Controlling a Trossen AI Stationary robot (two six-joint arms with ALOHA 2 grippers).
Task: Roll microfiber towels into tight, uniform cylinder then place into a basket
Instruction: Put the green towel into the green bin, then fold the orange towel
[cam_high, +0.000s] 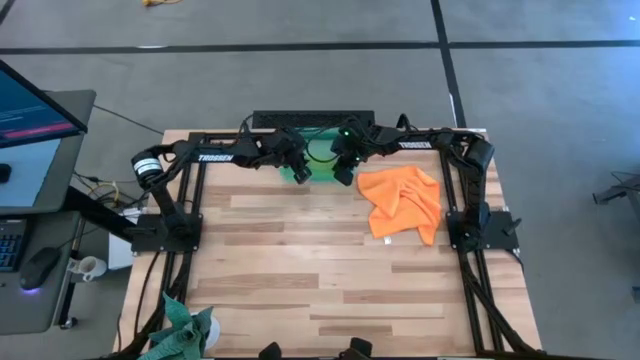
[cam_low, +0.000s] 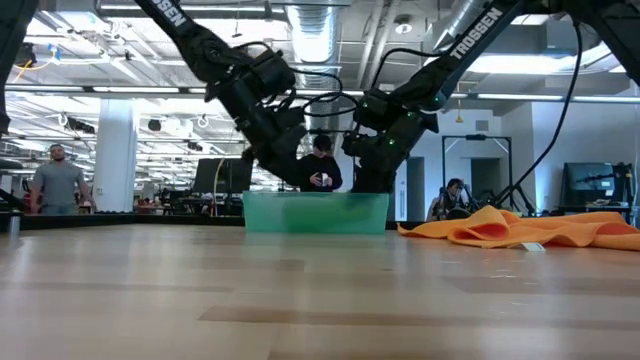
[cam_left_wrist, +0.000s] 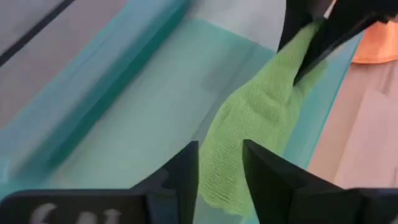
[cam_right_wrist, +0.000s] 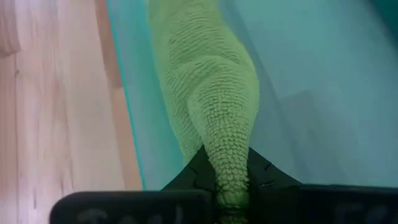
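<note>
- Pinching one end of the rolled lime green towel (cam_right_wrist: 208, 93), the right gripper (cam_right_wrist: 227, 186) sits over the teal basket (cam_low: 315, 212) at the table's twelve o'clock edge.
- The left gripper (cam_left_wrist: 219, 163) has its fingers apart around the roll's other end, seemingly letting go.
- The orange towel (cam_high: 403, 201) lies crumpled at the basket's four o'clock, unrolled: roughly halfway.

- The lime green towel (cam_right_wrist: 208, 93) is bright yellow-green with a fine knitted, scaly texture.
- The basket (cam_left_wrist: 124, 118) is translucent teal-green, its rim a deeper teal.
- The orange towel (cam_high: 403, 200), at the basket's 4 o'clock, is plain bright orange.
- The table (cam_high: 300, 270) is pale wood in striped planks of light and tan.
- Both arms are black with white lettering.
- A crumpled teal-green cloth (cam_high: 185, 330) lies at the table's 7 o'clock.
</note>
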